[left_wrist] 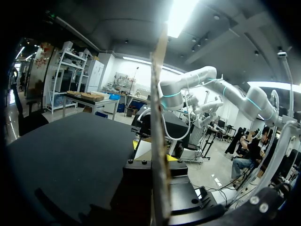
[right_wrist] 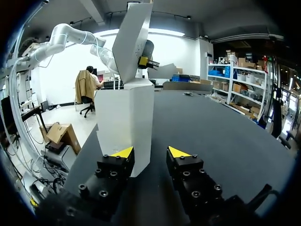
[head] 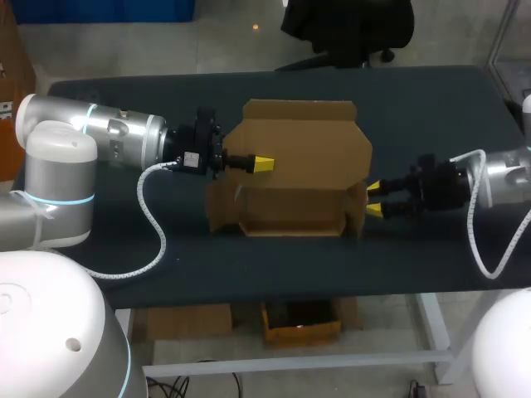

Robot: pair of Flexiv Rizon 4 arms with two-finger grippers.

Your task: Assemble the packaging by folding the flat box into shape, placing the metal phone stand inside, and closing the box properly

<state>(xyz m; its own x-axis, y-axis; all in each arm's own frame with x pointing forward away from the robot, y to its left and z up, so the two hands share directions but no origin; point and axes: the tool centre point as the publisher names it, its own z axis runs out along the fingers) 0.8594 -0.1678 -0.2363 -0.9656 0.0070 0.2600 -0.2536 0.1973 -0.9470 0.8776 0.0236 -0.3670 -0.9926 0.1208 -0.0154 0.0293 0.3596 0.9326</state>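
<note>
A brown cardboard box [head: 290, 209] stands half-folded in the middle of the dark table, its tall lid panel [head: 303, 137] raised behind the open tray. My left gripper [head: 264, 163] is shut on that lid panel; the left wrist view shows the panel [left_wrist: 159, 117] edge-on between the fingers. My right gripper [head: 374, 199] sits at the box's right end, open, holding nothing. In the right wrist view the right gripper [right_wrist: 150, 153] has the box's end wall [right_wrist: 124, 117] just ahead of one fingertip, with the lid [right_wrist: 134, 40] and my left gripper [right_wrist: 143, 61] above. No phone stand is in view.
The dark table [head: 124, 108] has bare surface on every side of the box. The left arm's white cable [head: 153, 224] loops down over the table toward its front edge. The right arm's cable [head: 481, 240] hangs near the right front corner.
</note>
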